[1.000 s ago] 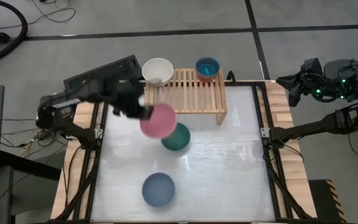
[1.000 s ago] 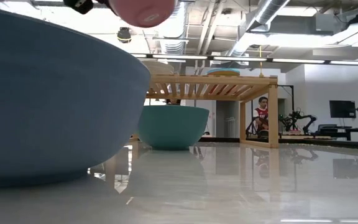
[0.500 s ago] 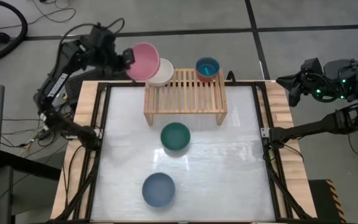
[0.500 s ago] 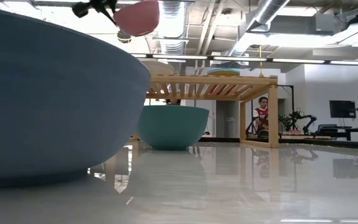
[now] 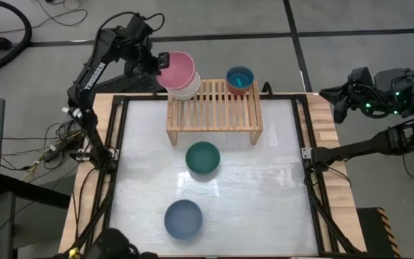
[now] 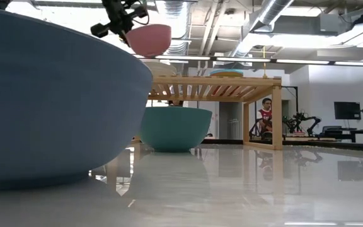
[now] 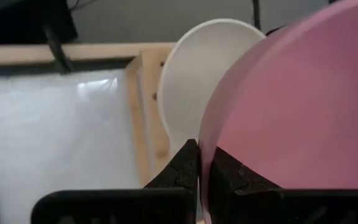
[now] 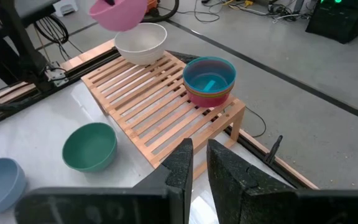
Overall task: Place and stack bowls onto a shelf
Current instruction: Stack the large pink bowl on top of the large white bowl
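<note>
Left gripper [image 5: 161, 62] pinches one pink bowl [image 5: 177, 69] above one cream bowl [image 5: 186, 88].

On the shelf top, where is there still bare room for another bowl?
The shelf is bare across its middle slats, between the cream bowl at one back corner and the small nested stack at the other. The left gripper holds the pink bowl above the cream one.

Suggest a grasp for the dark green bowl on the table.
Pinch the rim of the dark green bowl from above. It sits upright, mouth up, so the thin rim is exposed, probably easiest on the side away from the shelf. The left gripper shows this pinch on the pink bowl.
</note>
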You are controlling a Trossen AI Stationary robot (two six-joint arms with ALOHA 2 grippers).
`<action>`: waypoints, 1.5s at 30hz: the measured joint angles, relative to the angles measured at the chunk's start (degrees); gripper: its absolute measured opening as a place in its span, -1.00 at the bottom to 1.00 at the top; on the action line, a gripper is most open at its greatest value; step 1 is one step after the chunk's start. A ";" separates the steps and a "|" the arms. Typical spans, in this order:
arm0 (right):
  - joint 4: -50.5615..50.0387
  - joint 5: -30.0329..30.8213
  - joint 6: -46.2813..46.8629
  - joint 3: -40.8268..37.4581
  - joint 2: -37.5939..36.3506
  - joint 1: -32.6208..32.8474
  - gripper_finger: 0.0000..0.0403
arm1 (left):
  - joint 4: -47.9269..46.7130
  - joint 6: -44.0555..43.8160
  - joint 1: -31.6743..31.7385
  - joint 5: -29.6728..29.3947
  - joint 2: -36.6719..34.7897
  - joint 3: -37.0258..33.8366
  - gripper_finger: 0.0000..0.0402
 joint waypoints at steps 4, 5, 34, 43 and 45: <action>0.02 -0.02 0.00 0.00 0.00 -0.01 -0.62 | 1.05 3.37 0.89 -2.53 0.51 -0.10 -1.00; 0.02 -0.01 0.00 0.00 0.00 -0.01 -0.62 | 1.99 3.72 0.99 -3.54 0.60 -0.11 -1.00; 0.04 0.05 0.00 0.00 0.00 0.00 -0.62 | 2.79 11.04 -0.45 -7.44 7.12 -0.13 -1.00; 0.02 0.05 -0.04 0.00 0.00 0.02 -0.62 | 2.68 12.09 -0.43 -7.72 7.12 -0.13 -1.00; 0.02 0.05 -0.16 0.00 0.00 -0.01 -0.62 | 2.70 11.89 -0.42 -7.71 7.12 -0.14 -1.00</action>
